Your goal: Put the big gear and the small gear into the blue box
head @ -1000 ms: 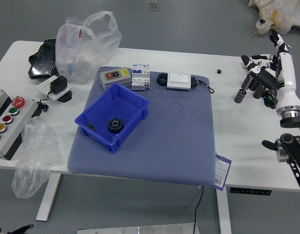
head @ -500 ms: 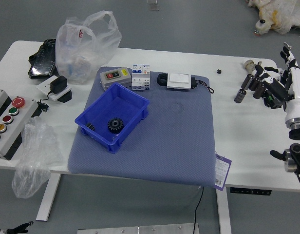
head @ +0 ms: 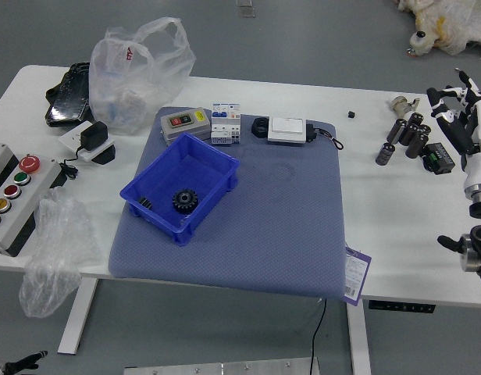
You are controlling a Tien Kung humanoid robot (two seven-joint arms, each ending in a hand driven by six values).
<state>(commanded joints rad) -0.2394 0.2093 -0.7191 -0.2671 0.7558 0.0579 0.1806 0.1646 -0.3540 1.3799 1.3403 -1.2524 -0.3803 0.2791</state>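
Two gears (head: 185, 201), one blue box (head: 195, 172), five buttons (head: 30, 163).

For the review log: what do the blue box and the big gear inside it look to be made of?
The blue box: probably molded plastic, slightly glossy, judging by its uniform color and smooth walls. The big gear: dark and toothed; plastic or blackened metal, the picture doesn't settle which.

- I see grey floor (head: 318, 51) beyond the table and below its near edge.
- My view takes in a white table (head: 404, 262), with a pale left leg (head: 78, 314) and right leg (head: 358, 336).
- A light-coloured strip (head: 260, 367) crosses the bottom of my view.
- The light reaches me even, mostly without hard shadows.
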